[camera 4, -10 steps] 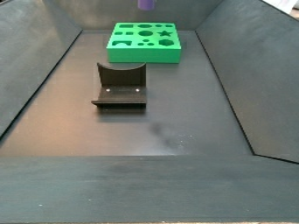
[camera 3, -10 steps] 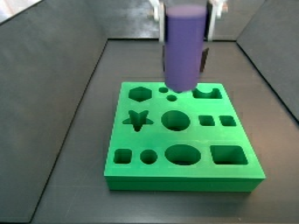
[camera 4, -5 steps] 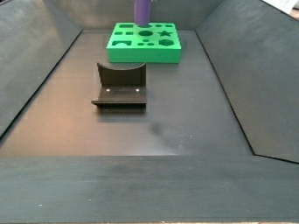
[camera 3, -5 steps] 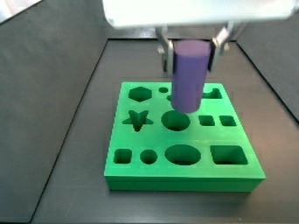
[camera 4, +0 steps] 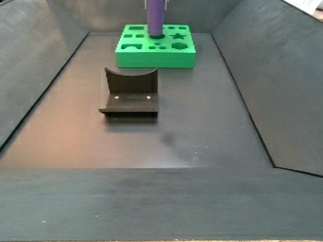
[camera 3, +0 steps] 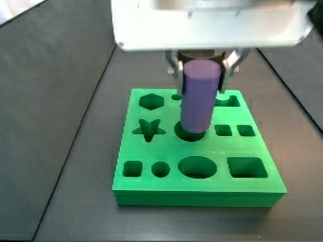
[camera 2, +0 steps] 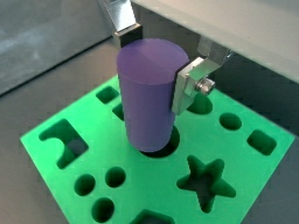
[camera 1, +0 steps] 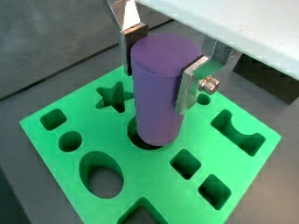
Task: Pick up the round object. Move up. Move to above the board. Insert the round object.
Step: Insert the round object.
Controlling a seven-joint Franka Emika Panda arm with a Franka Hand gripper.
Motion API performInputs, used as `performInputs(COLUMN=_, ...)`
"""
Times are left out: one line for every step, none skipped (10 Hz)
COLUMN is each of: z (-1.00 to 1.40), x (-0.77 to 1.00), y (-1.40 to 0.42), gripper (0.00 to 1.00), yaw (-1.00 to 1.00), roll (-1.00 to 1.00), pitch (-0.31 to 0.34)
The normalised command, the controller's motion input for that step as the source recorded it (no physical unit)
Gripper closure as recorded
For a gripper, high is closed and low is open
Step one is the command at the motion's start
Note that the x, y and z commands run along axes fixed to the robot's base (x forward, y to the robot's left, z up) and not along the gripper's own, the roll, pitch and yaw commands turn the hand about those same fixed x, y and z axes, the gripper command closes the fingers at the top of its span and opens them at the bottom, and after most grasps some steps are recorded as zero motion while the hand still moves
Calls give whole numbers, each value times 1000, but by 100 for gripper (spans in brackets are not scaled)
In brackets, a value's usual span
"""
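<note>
Even, diffuse light — no hard shadows, mild sheen on the dark floor [camera 4: 177, 142]. Side views soft and low-res; the gripper [camera 3: 202, 59] housing blows out white.

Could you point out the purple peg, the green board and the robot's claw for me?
round object [camera 3: 197, 95]: side view, middle of its purple side.
board [camera 3: 195, 195]: side view, its bare front wall.
gripper [camera 1: 159, 57]: wrist view, midway between the fingertips, over the round object's top, which it clamps.

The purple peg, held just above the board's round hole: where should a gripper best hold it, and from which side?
Grip the purple peg by its upper curved sides, from above, as the gripper does: it stands upright, its lower end just above the green board.
</note>
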Motion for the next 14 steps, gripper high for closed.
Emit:
performInputs(z=-517, x=-94, y=-97, gripper=100, yaw=57, roll=161, pitch=-83)
performInputs(z=-497, x=-34, y=-149, gripper=100, yaw=29, roll=97, pitch=-104)
performInputs(z=-486, x=0, y=-183, gripper=100, yaw=0, roll=47, pitch=-140)
performInputs(z=-486, x=0, y=-177, gripper=100, yaw=0, roll=70, pitch=-126)
performInputs(z=-569, x=-3, y=-137, gripper=100, yaw=0, roll=120, pitch=-129)
performInputs(z=-666, x=-17, y=-103, gripper=100, yaw=0, roll=164, pitch=-116)
performInputs(z=-803, x=0, y=-54, gripper=100, yaw=14, roll=206, pitch=-94)
performInputs(z=-900, x=0, y=-11, gripper=100, yaw=34, roll=231, pitch=-6)
performInputs(z=-889, x=80, y=0, gripper=100, yaw=0, roll=220, pitch=0)
performInputs(z=-903, x=183, y=0, gripper=100, yaw=0, roll=187, pitch=33)
performInputs(z=-974, x=240, y=-11, gripper=100, yaw=0, roll=159, pitch=0)
performInputs(z=-97, x=-29, y=3, gripper=100, yaw=0, roll=-57, pitch=-136)
performInputs(z=0, x=31, y=0, gripper=100, yaw=0, roll=9, pitch=33)
performInputs(z=0, x=0, y=0, gripper=100, yaw=0, roll=0, pitch=0)
